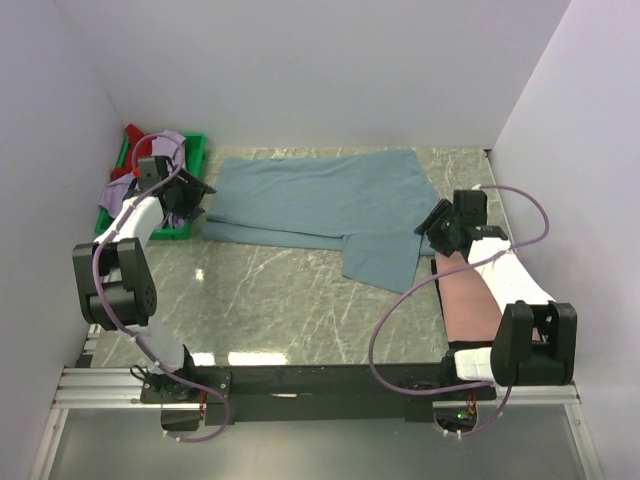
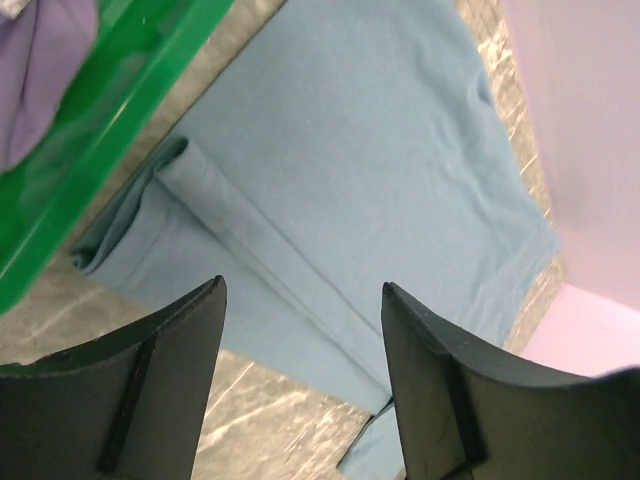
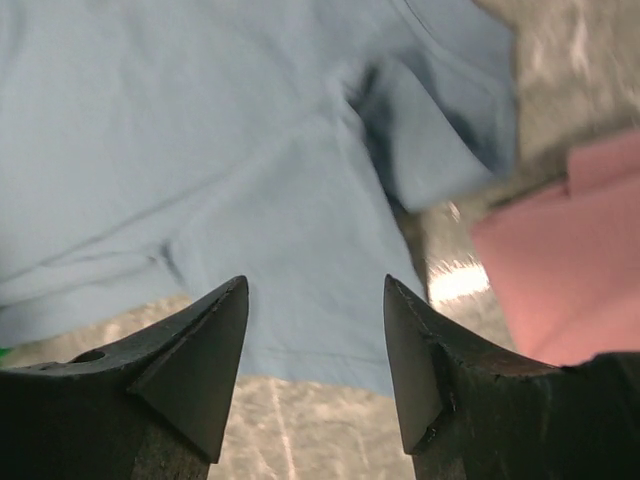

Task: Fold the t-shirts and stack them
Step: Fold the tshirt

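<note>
Probably a robotics lab test cell: plain white walls box in a marble-patterned bench. A left arm and right arm are bolted along a metal rail.

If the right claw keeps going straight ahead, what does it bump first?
Most likely the grey-blue t-shirt, spread on the table right ahead of the open right gripper, though depth is unclear.

The dusty grey-blue cloth t-shirt lies spread across the far middle of the veined stone table, with one flap reaching toward the near side. Just left of it sits the green plastic tray. The tray holds the lavender cloth shirt and, seemingly beneath it, the red cloth shirt. The salmon pink cloth shirt lies at near right, beside that flap.
</note>
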